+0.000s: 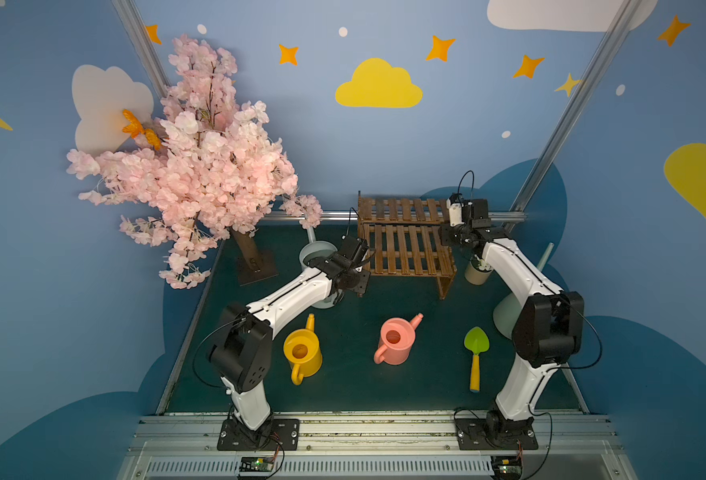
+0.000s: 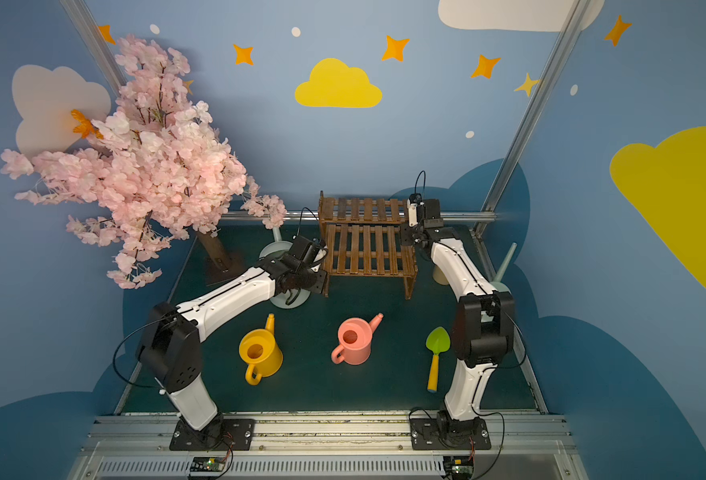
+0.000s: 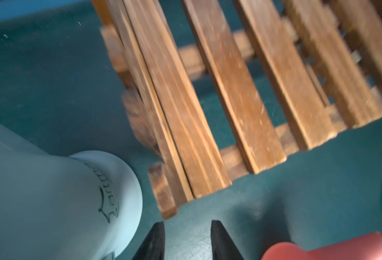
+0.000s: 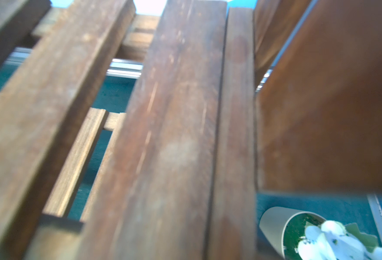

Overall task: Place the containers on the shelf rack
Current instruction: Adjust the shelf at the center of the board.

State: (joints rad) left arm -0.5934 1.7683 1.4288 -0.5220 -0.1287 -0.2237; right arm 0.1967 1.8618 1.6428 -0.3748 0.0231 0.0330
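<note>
The shelf rack (image 1: 405,245) (image 2: 365,245), dark-brown and slatted, stands at the back with both tiers bare. The yellow can (image 1: 303,351) and the salmon-pink can (image 1: 397,340) stand upright near the front. Partly hidden by my left arm, the pale blue-grey can (image 1: 316,253) (image 3: 50,202) sits left of the rack. The mint-green cone can (image 1: 505,316) is mostly behind my right arm. My left gripper (image 3: 187,240) is open and empty over the mat, between the blue-grey can and the rack's front-left leg (image 3: 163,193). My right gripper (image 1: 446,239) hovers at the rack's right edge (image 4: 163,135), its fingers unseen.
A pink blossom tree (image 1: 193,166) on a brown base (image 1: 257,266) fills the back left. A cream pot with white flowers (image 1: 476,272) (image 4: 275,227) stands right of the rack. A green-and-yellow trowel (image 1: 476,353) lies at the front right.
</note>
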